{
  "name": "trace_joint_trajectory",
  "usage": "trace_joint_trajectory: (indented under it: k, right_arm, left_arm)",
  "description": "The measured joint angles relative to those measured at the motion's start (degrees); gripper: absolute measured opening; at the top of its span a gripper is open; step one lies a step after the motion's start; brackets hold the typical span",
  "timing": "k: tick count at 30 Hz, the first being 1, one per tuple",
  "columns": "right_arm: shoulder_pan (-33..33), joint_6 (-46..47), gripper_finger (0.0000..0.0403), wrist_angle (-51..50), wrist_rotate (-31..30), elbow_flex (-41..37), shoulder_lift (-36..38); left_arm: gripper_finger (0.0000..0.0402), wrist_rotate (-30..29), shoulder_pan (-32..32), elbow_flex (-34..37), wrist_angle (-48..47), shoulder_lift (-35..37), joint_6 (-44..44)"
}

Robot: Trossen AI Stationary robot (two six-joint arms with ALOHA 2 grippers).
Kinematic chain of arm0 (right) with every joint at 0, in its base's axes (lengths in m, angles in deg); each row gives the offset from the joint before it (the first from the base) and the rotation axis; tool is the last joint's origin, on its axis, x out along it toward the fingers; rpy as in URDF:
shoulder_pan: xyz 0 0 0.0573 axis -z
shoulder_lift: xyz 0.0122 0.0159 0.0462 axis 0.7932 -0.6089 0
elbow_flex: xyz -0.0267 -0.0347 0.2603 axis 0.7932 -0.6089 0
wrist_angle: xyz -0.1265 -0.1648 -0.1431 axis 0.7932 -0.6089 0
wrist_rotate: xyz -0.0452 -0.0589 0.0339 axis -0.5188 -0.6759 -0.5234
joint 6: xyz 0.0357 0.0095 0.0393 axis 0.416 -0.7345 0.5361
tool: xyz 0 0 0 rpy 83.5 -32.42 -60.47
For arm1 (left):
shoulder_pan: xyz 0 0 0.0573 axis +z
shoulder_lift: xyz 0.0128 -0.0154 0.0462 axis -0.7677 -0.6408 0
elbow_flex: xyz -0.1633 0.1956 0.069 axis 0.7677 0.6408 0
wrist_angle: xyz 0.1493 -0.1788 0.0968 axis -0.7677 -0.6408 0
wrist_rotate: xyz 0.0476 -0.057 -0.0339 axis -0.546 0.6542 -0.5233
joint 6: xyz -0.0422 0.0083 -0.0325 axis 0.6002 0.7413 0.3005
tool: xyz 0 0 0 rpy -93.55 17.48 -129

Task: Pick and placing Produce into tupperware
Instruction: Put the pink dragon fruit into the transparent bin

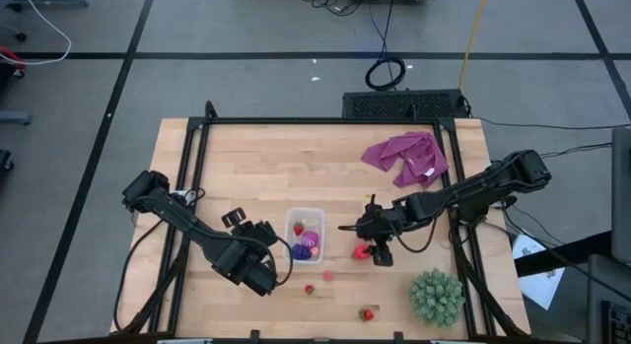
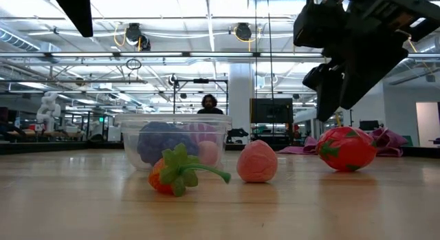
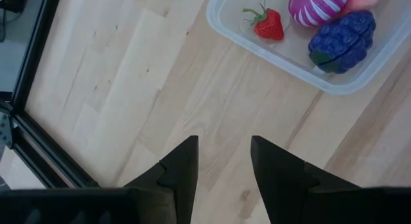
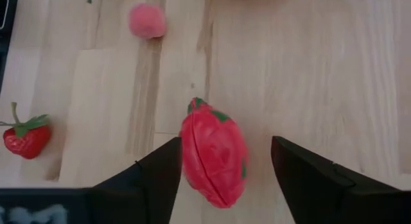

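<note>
Large red piece (image 4: 214,161) between right claw (image 4: 225,179) fingers, green tip pointing away.

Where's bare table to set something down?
Free: the far-left boards beyond the tupperware, and the stretch between the tupperware and the cloth. Crowded: the near edge, with loose strawberries, the spiky plant and the right gripper over the big red piece.
</note>
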Motion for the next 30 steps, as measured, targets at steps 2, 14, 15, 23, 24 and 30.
trace_joint_trajectory:
  k: [2, 14, 15, 23, 24, 30]
  right_arm:
    - [0.02, 0.13, 0.0247, 0.05, 0.00, 0.00, 0.00]
    - [0.02, 2.67, 0.0306, 0.14, 0.01, 0.00, 0.00]
    - [0.02, 3.22, 0.0306, 0.13, 0.02, 0.00, 0.00]
    - [-0.11, 4.46, 0.0306, -0.50, 0.10, 0.00, -0.22]
    - [-0.21, 4.46, 0.0306, -0.50, 0.11, 0.00, -0.22]
    - [-1.21, 4.67, 0.0306, -0.43, 0.15, 0.00, -0.22]
  left_arm:
    - [0.0147, 0.02, 0.00, 0.00, 0.00, 0.02, -0.04]
    - [0.0147, 0.09, 0.00, 0.00, 0.00, 0.02, -0.11]
    - [0.0147, 0.10, 0.00, 0.00, 0.00, 0.02, -0.10]
    - [0.0147, 0.11, 0.00, 0.00, 0.00, 0.02, -0.11]
    - [0.0148, 0.11, 0.00, 0.00, 0.00, 0.02, -0.11]
    - [0.0147, 0.11, 0.00, 0.00, 0.00, 0.02, -0.10]
